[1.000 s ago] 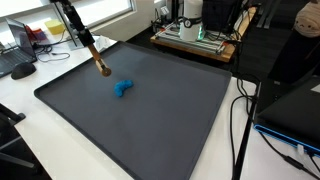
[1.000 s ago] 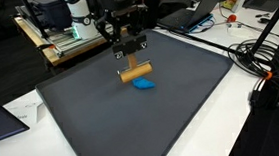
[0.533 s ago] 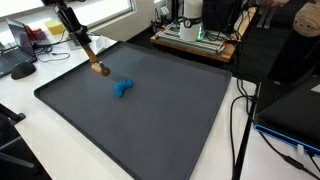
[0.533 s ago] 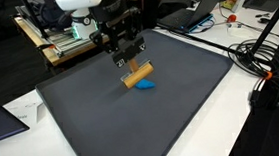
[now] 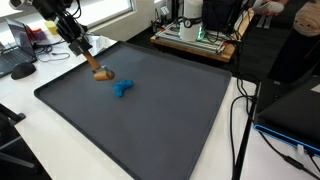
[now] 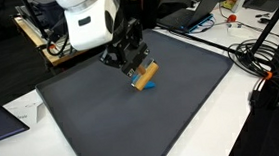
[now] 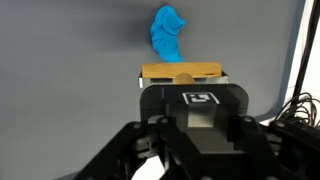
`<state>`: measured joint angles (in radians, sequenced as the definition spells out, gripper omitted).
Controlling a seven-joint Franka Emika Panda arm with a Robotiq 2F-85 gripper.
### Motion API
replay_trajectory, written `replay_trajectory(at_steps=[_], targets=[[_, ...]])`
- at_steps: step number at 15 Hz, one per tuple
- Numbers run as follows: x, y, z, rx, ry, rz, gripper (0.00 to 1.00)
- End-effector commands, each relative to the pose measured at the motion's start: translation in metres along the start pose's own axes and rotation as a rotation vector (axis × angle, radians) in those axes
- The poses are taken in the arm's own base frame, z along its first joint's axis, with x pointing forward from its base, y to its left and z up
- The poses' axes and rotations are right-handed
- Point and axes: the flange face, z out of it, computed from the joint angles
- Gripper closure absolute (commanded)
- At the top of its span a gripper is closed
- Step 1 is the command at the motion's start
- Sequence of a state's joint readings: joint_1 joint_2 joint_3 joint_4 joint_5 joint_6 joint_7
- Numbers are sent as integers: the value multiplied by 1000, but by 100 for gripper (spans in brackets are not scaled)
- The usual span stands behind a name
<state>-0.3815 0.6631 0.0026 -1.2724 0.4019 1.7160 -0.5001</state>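
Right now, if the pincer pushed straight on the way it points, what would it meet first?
The pincer, shut on a wooden roller, points at the blue object just beyond it. The roller would probably touch that first, though tilted downward it may meet the dark mat sooner; depth is unclear.

So the mat [image 5: 150,130] lies flat on the table [image 5: 45,76] and covers most of it. The roller [image 5: 102,73] sits gripped in the gripper [image 5: 92,63], low over the mat and close to one of its edges. The little lump [image 5: 123,89] lies on the mat just beside the roller. In the wrist view it's straight ahead of the roller. A machine [image 5: 195,30] stands behind the mat, and cables [image 6: 264,63] sprawl on the table off to one side.
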Motion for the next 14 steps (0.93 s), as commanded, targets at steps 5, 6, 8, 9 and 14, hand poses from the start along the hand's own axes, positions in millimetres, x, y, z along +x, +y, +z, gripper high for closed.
replay_trajectory(at_steps=[5, 6, 8, 9, 14], targets=[[25, 39, 18, 202, 68, -58, 78], [27, 42, 21, 210, 73, -56, 78], [32, 46, 27, 214, 79, -50, 78], [34, 47, 30, 216, 82, -50, 78], [40, 46, 45, 204, 72, -59, 78]])
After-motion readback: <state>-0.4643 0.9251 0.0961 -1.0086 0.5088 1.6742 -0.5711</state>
